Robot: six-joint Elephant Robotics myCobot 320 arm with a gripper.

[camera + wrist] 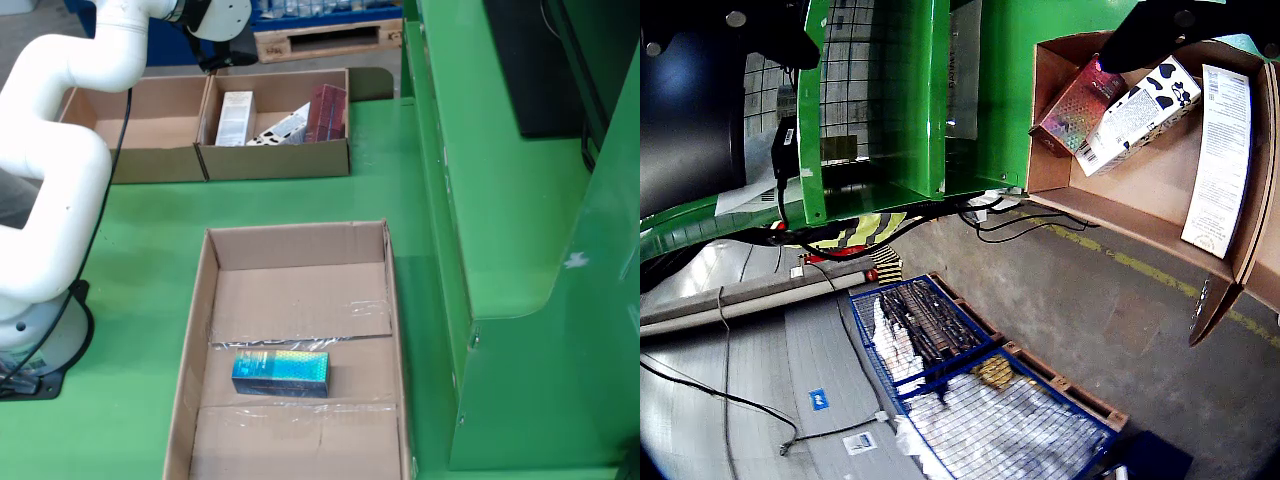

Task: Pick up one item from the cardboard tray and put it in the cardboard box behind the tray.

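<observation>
Arm parked over the back box

One iridescent blue carton (280, 373) lies in the cardboard tray (200, 330); the hand's state I cannot tell. Next, I'd say: reach down to the carton.

- The cardboard tray (205, 300) lies open from above; only a blue iridescent box (280, 373) rests on its floor, well apart from every wall.
- The cardboard box (275, 160) behind holds three cartons (290, 118) crowding its right part.
- A green wall (520, 250) rises along the tray's right side in the fixed view.
</observation>
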